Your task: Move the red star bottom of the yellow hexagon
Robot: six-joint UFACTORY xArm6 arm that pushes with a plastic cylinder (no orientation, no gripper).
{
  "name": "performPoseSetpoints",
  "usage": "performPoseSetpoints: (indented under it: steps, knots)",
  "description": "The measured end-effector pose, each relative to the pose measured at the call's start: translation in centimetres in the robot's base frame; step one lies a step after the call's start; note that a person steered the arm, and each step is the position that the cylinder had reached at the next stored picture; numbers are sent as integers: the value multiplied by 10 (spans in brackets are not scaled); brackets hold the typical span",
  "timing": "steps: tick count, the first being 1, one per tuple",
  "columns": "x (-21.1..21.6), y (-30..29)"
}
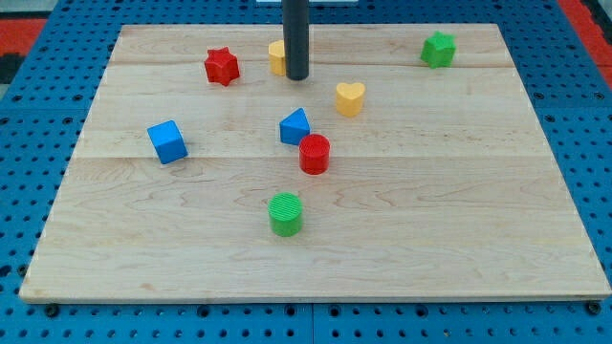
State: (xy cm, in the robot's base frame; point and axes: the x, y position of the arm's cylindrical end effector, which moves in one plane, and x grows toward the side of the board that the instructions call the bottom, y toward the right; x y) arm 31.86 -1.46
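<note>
red star (221,66): left of yellow hexagon (277,56)
my tip (297,77): beside hexagon; no hand, grasping nothing
approach: circle behind star, push down-right, sparing hexagon

Red star (221,66) left of yellow hexagon (276,56)

You have a pale wooden board (459,229), smooth, with visible grain. The red star (221,66) and green cylinder (285,213) look like matt plastic. The rod is dark and faintly glossy.
</note>
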Motion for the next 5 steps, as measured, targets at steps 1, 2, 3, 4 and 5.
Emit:
performPoseSetpoints:
  steps: [1,2,3,4,5]
  knots:
    - [7,-65]
    - [16,-131]
    - [-19,-179]
    - [-47,-161]
    - [-48,-113]
